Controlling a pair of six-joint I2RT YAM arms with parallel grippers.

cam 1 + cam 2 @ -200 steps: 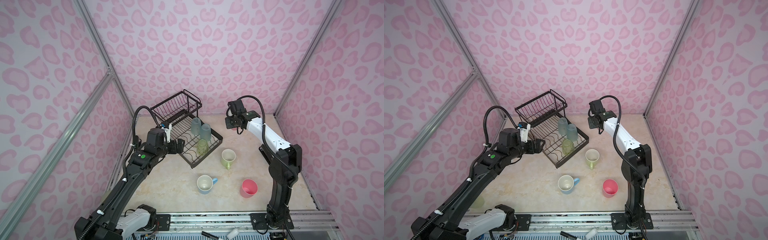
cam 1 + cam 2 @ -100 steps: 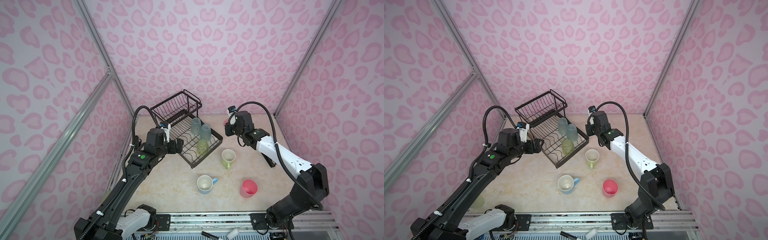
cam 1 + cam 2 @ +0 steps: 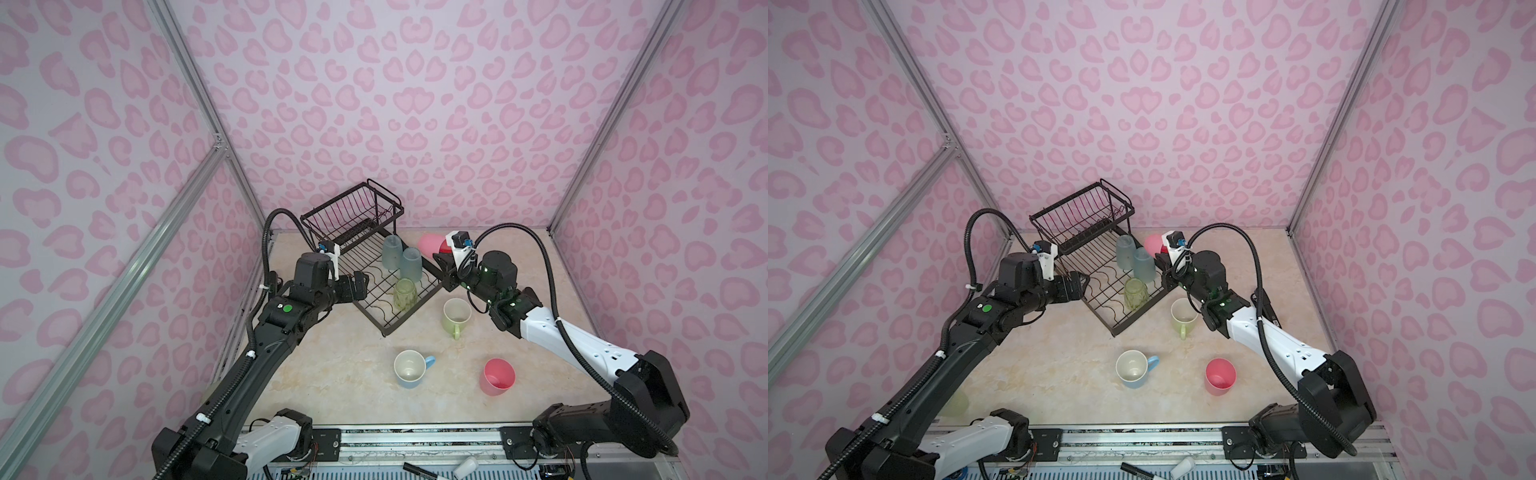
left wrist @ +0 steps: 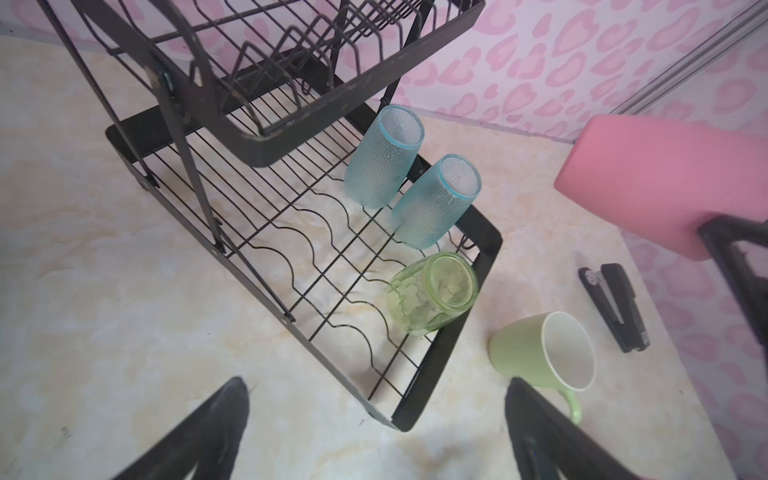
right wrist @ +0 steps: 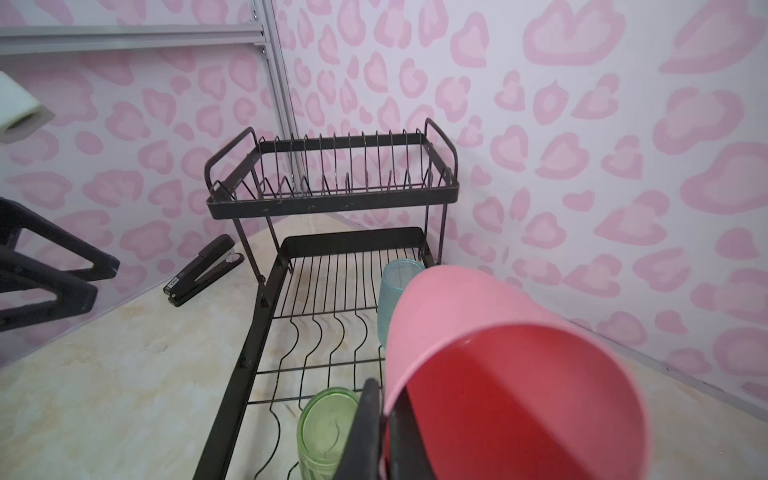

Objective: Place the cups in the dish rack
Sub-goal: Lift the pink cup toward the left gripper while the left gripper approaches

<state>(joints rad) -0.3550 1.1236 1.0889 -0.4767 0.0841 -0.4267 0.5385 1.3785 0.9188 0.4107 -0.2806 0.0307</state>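
Pink cup pinched by R gripper, raised just beside rack's right-rear edge.
R jaws pressed on cup's rim, cup tipped on its side. L gripper spread wide, empty, near rack's left side. Two blue tumblers + green tumbler stand in rack's lower level. Lime mug, blue mug, 2nd pink cup on table.

Found no legible text, brand or number anywhere; only a small white marking on the black stapler in the right wrist view, too blurred to read
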